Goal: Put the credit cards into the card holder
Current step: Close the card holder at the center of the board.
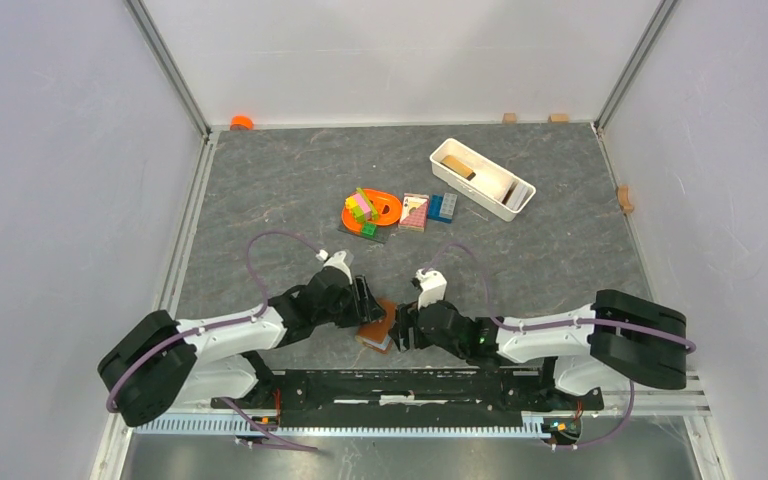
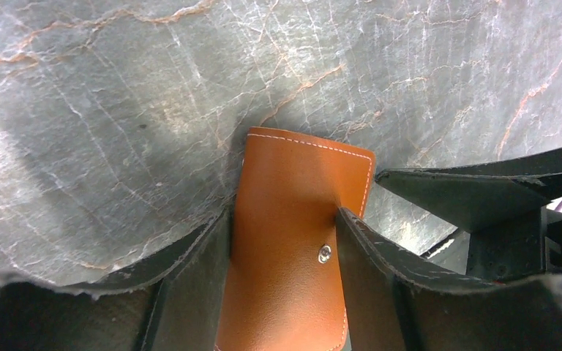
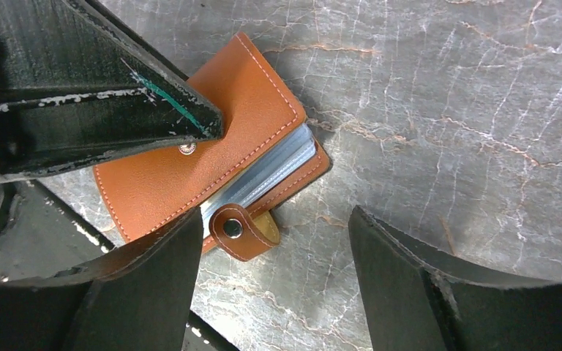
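Left gripper: fingers either side of the card holder, grip unclear.
Right gripper: spread wide, empty.
Credit cards: inside card holder.

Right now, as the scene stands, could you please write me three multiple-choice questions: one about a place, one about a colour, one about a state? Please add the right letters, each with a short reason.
1. Where does the card holder lie?
A. in the far right corner
B. at the near edge, between the left pincer and the right pincer
C. in the far left corner

2. What colour is its outer cover?
A. orange-brown
B. black
C. light blue

3. In what state is its snap strap?
A. fastened shut
B. torn off
C. loose, not fastened

Answers:
1 B: the top view shows it between both pincers.
2 A: both wrist views show orange-brown leather with pale stitching.
3 C: the strap sticks out sideways, its snap joined to nothing.
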You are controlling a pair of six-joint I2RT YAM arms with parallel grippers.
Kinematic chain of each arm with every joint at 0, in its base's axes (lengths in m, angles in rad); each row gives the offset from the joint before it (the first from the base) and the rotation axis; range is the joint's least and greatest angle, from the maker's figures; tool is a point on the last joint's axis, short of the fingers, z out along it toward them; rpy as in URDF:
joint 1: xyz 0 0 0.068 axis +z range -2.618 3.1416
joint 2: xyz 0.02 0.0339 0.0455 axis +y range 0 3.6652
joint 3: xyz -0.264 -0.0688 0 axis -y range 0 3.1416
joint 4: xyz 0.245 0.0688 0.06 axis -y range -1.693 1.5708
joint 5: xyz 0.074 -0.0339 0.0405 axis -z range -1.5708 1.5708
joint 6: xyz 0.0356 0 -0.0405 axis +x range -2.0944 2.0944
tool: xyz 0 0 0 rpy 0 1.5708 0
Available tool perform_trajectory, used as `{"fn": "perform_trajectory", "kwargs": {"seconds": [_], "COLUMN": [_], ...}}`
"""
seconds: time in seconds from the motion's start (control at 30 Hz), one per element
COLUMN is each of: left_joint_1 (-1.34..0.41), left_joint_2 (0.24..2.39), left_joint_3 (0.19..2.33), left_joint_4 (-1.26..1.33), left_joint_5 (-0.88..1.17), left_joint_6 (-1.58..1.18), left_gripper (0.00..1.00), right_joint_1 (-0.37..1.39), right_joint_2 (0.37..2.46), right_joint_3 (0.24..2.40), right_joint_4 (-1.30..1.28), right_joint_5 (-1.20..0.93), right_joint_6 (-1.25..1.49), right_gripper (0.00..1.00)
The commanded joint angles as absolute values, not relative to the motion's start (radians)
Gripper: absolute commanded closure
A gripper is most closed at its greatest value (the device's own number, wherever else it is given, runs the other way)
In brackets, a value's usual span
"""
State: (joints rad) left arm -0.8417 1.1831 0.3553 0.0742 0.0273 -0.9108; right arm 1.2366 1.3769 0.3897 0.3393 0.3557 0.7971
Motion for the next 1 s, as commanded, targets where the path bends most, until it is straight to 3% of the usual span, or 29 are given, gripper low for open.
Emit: {"fn": "perform_trajectory", "kwargs": {"seconds": [0.0,0.27,0.73,0.97], "left_joint_1": [-0.856,-0.877,-1.016,-1.029], "left_joint_2": [1.173,1.143,1.206,1.254], "left_joint_3": [0.301,0.33,0.387,0.377], "left_joint_4": [-0.079,-0.182,-0.168,-0.096], "left_joint_5": [0.05,-0.033,-0.117,-0.144], "left_joint_6": [-0.89,-0.877,-0.963,-1.018], "left_gripper": [0.39,0.44,0.43,0.43], "right_joint_1": [1.272,1.351,1.335,1.28], "right_joint_2": [1.435,1.412,1.274,1.257], "right_joint_3": [0.474,0.539,0.503,0.51], "right_joint_4": [0.162,-0.138,-0.146,-0.142], "right_joint_5": [0.487,0.691,0.691,0.647], "right_joint_6": [0.806,0.889,0.878,0.819], "right_gripper": [0.23,0.26,0.36,0.47]}}
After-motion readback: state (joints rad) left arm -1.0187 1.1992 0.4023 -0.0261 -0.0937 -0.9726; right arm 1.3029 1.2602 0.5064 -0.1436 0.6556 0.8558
